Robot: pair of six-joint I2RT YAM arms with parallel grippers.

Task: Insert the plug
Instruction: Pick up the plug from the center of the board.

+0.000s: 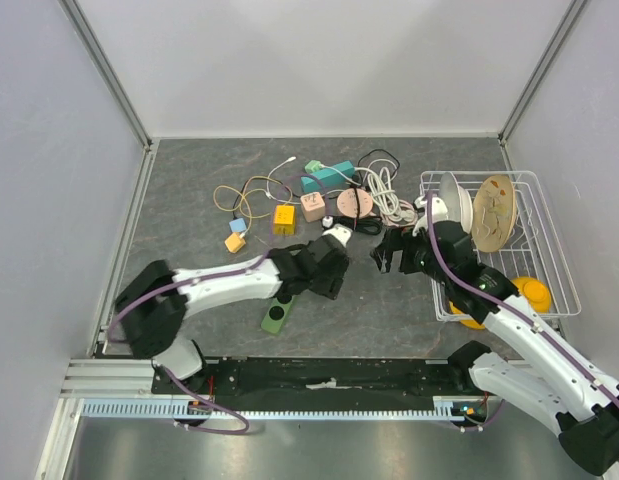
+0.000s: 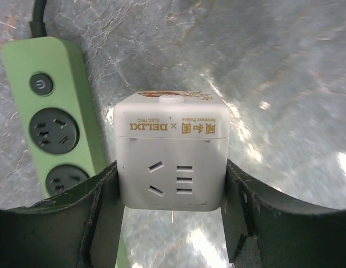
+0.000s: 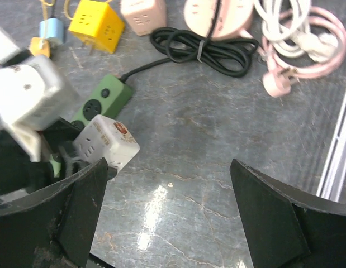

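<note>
The left claw (image 2: 171, 172) grips a white cube adapter (image 2: 173, 139) above the grey counter (image 1: 189, 190), its dark fingers (image 2: 103, 195) pressed against the cube's two sides. The adapter's socket face, with five slots, looks toward the wrist camera. It hangs just beside the green power strip (image 2: 52, 123), whose button and two sockets face upward. The right claw (image 3: 167, 167) hangs nearby with its jaws spread wide, holding nothing. Behind lie a yellow cube (image 3: 99, 23), a coiled black cord (image 3: 203, 50) and pale cables (image 3: 295, 28).
</note>
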